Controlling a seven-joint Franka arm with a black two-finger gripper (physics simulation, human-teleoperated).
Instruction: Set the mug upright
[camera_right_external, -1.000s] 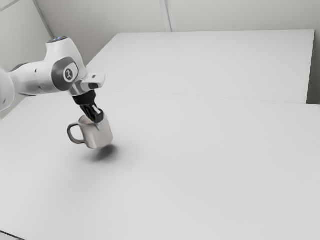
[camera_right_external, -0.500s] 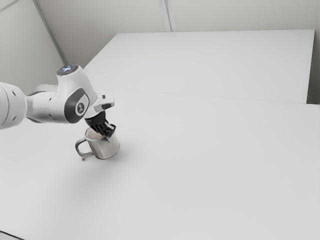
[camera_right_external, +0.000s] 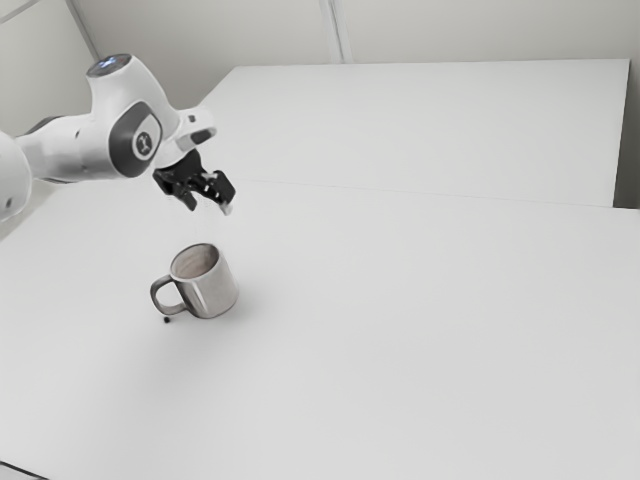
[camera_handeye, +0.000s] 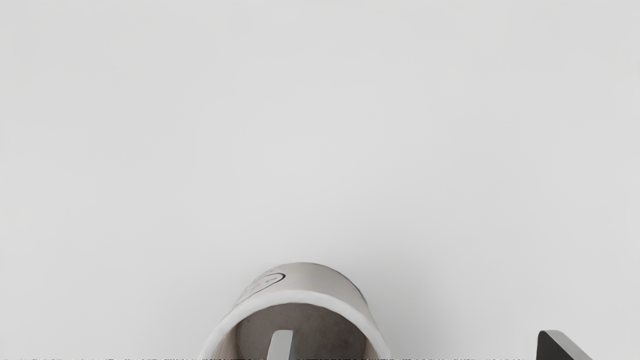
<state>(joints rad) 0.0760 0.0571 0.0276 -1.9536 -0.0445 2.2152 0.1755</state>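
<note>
The mug (camera_right_external: 213, 292) stands upright on the worktop (camera_right_external: 450, 330), well in from its far edge, handle toward the exterior view's left. The gripper (camera_right_external: 209, 207) hangs open above, a gap between it and the rim, with worktop stretching broadly toward the exterior view's right

No words, numbers or brand names were legible. Mug (camera_handeye: 325, 277) had a dark curved outline (camera_handeye: 284, 277) on its outer wall, small strokes inside it, too faint to read. Arm (camera_right_external: 75, 147) carried a round badge (camera_right_external: 145, 143) with a pale symbol on dark grey, unreadable. Cap (camera_right_external: 108, 65) atop the arm showed a bluish-white mark, also not legible.
</note>
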